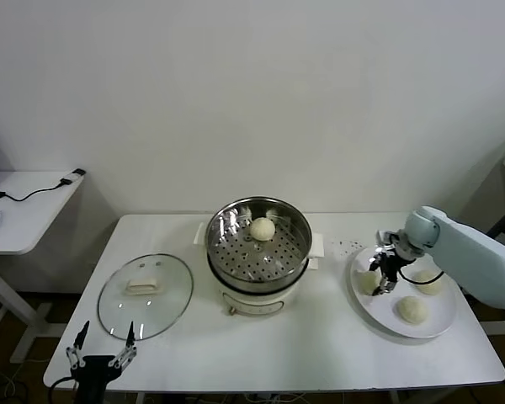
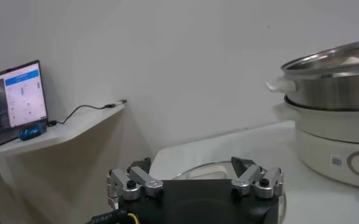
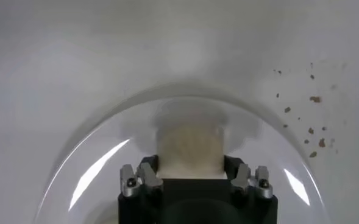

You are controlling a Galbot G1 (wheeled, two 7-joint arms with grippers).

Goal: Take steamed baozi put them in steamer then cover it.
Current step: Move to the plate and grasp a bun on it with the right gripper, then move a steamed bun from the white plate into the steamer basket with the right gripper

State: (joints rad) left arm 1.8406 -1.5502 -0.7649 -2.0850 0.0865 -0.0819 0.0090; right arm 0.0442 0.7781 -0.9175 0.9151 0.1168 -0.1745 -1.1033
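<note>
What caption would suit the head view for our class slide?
Right gripper closes its fingers on a bun on the plate; one bun sits in the steamer, lid aside.

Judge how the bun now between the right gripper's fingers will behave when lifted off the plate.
Likely soft: the bun looks squeezed flat-sided between the right gripper fingers, so it may dent rather than slip. Probably light for its size, being puffy dough. Its domed shape suggests it could roll on the steamer tray if dropped rather than set down beside the bun in the steamer.
</note>
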